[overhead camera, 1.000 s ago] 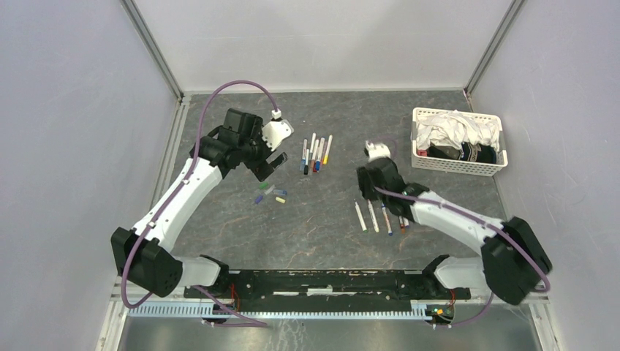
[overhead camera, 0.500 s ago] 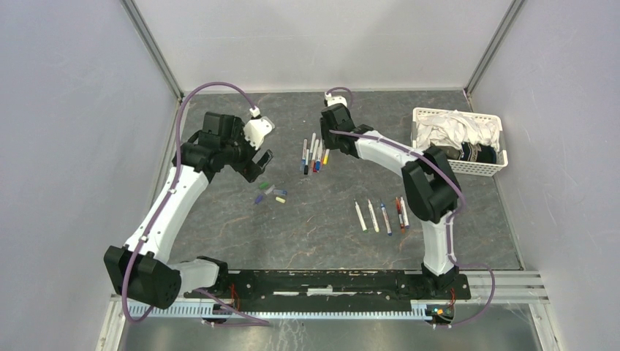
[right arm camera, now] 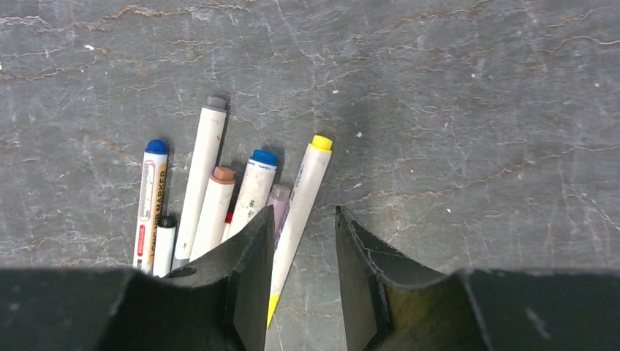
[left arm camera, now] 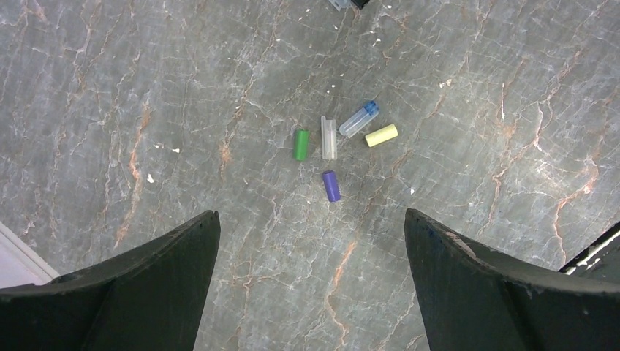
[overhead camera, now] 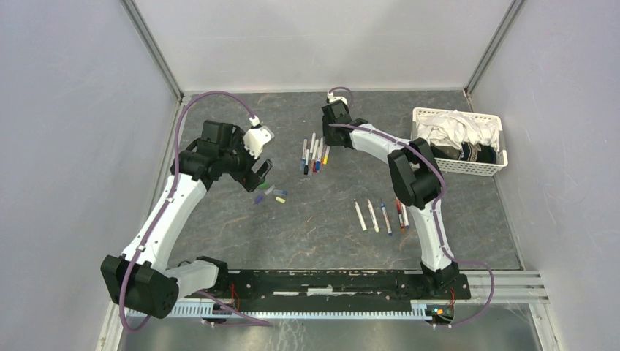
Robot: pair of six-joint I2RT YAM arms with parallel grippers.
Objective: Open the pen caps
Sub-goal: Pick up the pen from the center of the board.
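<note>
Several loose pen caps [left arm camera: 331, 186] lie in a small cluster: green, clear, blue-tipped, yellow and purple; they also show in the top view [overhead camera: 267, 192]. My left gripper [left arm camera: 311, 216] hovers above them, wide open and empty [overhead camera: 262, 172]. Several capped pens [right arm camera: 212, 183] lie side by side [overhead camera: 313, 152]. My right gripper [right arm camera: 304, 210] is low over their far ends, jaws partly open. The yellow pen [right arm camera: 303, 190] runs under its left finger [right arm camera: 252, 248] and into the gap. In the top view the right gripper [overhead camera: 329, 139] sits at the far end of the pens. Several uncapped pens [overhead camera: 380, 216] lie in a row.
A white basket [overhead camera: 457, 166] with cloths stands at the back right. Grey walls and metal rails [overhead camera: 153, 51] enclose the table. The right arm [overhead camera: 413, 175] stretches far across the middle.
My right arm has swung from the row of uncapped pens to the far capped pens and settled there. My left gripper has drifted slightly left and nearer, over the caps.
</note>
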